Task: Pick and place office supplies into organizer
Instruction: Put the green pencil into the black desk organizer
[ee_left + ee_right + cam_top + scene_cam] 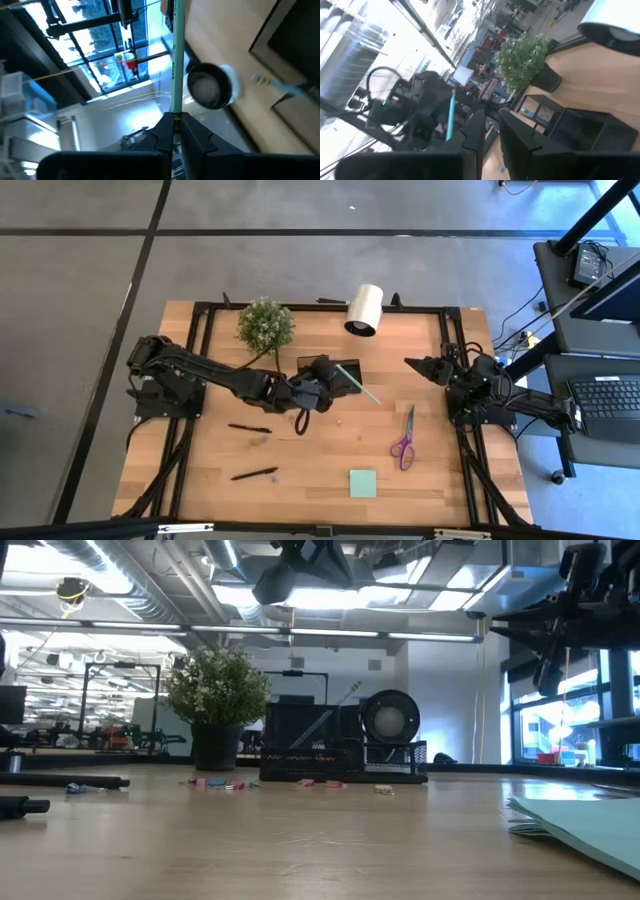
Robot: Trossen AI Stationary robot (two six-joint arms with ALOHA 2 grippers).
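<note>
My left gripper (333,375) hovers over the black organizer (306,364), shut on a pale green stick (362,387) that juts out toward the table's right. The organizer (340,755) stands at the far middle, between a potted plant and a white roll. Purple-handled scissors (404,440), a light green sticky-note pad (363,483) and two black pens (248,428) (255,473) lie flat on the table. Small clips (215,782) lie before the organizer. My right gripper (412,365) waits at the right edge, its fingers nearly together on nothing. My left gripper pinches the pale green stick near one end (175,119) between its two fingers (196,136). The fingers point roughly level toward the table's right. The stick runs crosswise to the fingers, lifted clear above the organizer.
The potted plant (265,325) stands left of the organizer and the white roll (365,310) lies at the far edge, right of it. A desk with a laptop (610,395) stands beyond the table's right edge. Bare wood lies in the near middle.
</note>
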